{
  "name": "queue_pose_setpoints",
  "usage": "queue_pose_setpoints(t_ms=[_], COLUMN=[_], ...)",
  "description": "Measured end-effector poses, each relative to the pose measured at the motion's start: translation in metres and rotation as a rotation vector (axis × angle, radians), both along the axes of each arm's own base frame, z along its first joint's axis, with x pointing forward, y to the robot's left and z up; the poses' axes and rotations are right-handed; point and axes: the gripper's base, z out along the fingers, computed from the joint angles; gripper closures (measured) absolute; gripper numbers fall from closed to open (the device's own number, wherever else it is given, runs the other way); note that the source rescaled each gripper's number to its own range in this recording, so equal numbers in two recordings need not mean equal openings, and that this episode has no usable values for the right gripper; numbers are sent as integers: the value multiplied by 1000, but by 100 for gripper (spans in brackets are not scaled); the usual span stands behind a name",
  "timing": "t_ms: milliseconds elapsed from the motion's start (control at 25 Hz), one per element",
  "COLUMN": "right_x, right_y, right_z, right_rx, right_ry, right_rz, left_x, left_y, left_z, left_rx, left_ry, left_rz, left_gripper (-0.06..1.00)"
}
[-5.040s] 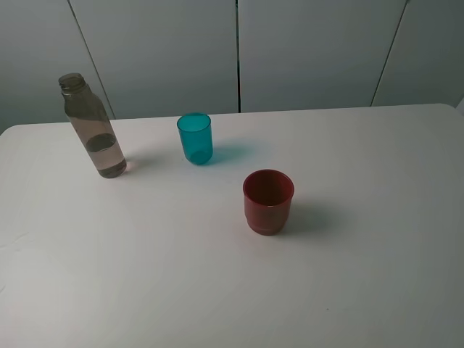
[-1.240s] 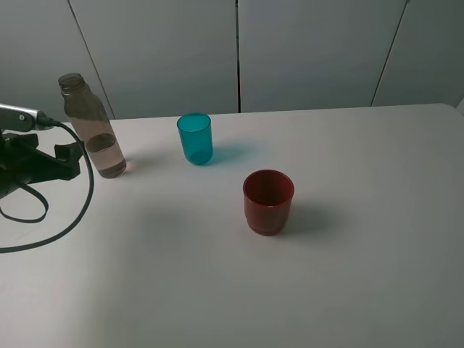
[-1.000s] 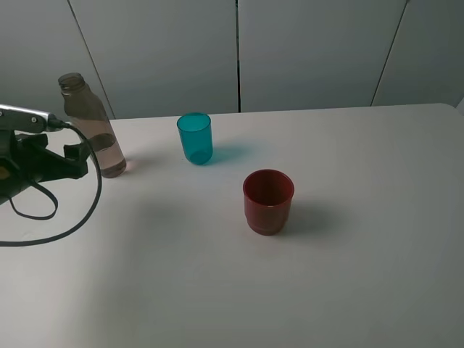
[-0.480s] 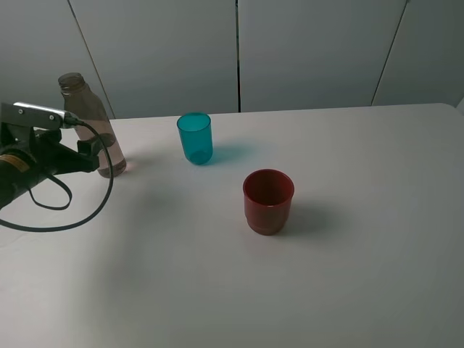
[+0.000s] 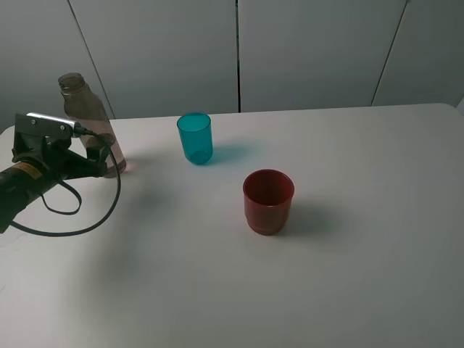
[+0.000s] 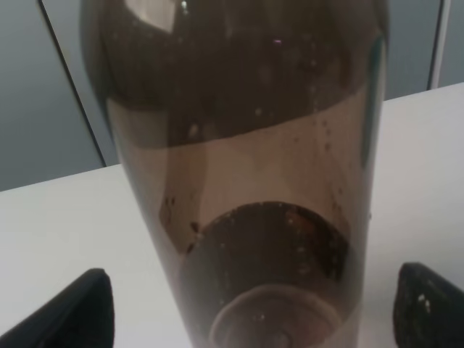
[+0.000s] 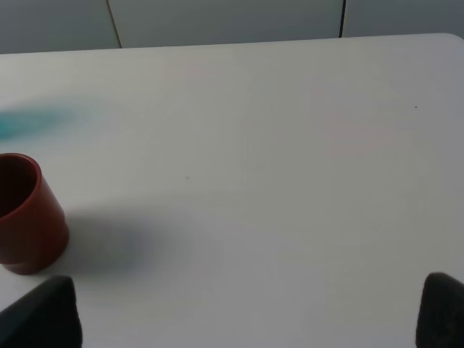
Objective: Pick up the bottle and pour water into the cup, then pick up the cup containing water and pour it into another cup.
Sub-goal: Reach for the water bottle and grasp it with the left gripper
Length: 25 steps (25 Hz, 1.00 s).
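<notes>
Left jaws spread wide — the bottle [image 5: 85, 110] stands upright between them, far left on the desk [image 5: 326, 275], clear of both fingertips [image 6: 72, 312] — nothing gripped. Right jaws parted wide, empty.

- The bottle [image 5: 88, 116] is clear plastic tinted brownish-grey. In the left wrist view it is dark brown higher up and a paler pinkish-brown lower down.
- The cup [image 5: 195, 138] is translucent teal-blue, with a faint teal cast on the counter [image 5: 362, 254] beside it.
- The other cup [image 5: 268, 201] is plain dark red.
- The counter is plain white.
- The left end effector [image 5: 98, 162] is black, with a looping black cable [image 5: 87, 228].
- The right end effector [image 7: 243, 312] has black tips.
- The wall [image 5: 312, 51] is grey, with dark seams.
</notes>
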Motion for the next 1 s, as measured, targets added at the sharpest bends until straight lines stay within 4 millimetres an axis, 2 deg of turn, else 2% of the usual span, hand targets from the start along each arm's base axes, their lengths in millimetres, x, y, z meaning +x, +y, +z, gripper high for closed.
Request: queue_pose_setpoints(t_ms=[640, 1000], right_x=[0, 0], right_y=[0, 0], right_z=[0, 0], right_rx=[-6, -6], right_ry=[0, 0], right_rz=[3, 3], left_x=[35, 42], left_y=[-4, -6], left_z=[-13, -16], left_rx=[4, 7], left_ry=[-59, -68], left_rz=[-52, -71], left_gripper=[0, 0])
